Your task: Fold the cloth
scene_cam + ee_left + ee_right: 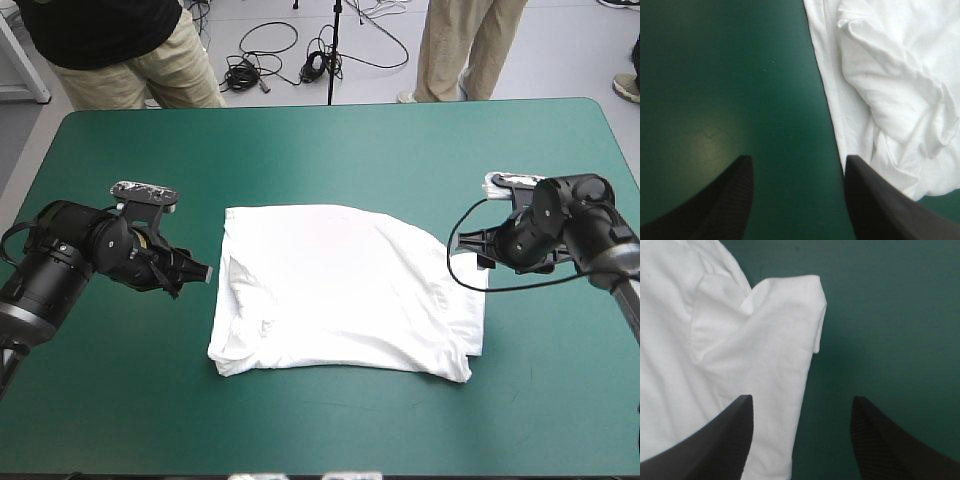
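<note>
The left arm (60, 265) enters at the lower left of the high view and slants up toward the middle, its thick black wrist held roughly level. The left claw (200, 270) at its end points mostly down at the table, at mid-height in the left third. In its own wrist view the two black fingers (732, 197) stand well apart, their wide bases toward the corners. The right arm (610, 250) comes in from the right edge, bent at the wrist. The right claw (478, 255) points mostly down at the table at mid-height in the right third. Its fingers (885, 440) are likewise spread apart.
</note>
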`<state>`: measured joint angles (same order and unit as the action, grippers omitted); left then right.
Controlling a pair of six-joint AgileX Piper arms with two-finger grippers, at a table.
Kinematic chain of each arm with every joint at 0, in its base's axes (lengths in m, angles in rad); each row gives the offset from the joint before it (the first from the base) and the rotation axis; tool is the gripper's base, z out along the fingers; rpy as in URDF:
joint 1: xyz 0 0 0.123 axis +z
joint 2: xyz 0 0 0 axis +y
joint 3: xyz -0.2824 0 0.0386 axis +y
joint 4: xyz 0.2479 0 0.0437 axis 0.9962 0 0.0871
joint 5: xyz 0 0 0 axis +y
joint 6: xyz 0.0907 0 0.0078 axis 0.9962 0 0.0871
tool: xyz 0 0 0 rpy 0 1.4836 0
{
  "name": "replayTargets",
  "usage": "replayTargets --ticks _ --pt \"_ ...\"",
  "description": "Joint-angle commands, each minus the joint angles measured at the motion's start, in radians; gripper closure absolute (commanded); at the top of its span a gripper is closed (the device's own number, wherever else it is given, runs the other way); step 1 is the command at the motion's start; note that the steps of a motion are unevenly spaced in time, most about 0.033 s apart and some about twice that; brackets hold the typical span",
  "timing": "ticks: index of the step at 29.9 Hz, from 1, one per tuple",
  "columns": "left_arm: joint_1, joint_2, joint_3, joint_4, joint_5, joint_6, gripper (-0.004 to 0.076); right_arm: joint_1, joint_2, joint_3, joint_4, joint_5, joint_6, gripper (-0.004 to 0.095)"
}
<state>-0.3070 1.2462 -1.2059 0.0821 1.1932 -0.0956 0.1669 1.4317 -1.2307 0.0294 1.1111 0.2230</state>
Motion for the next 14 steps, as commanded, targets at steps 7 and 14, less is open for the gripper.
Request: replayTargets --ticks 7,14 --pt "0.002 -0.027 -0.028 -0.003 -0.011 -0.013 0.0321 -0.011 0.226 -0.130 0.007 -0.038 -0.034 0.0354" --pt "0.002 -0.027 -0.028 -0.003 0.007 -0.009 0.0321 -0.011 0.329 -0.130 -0.029 -0.100 0.008 0.0354"
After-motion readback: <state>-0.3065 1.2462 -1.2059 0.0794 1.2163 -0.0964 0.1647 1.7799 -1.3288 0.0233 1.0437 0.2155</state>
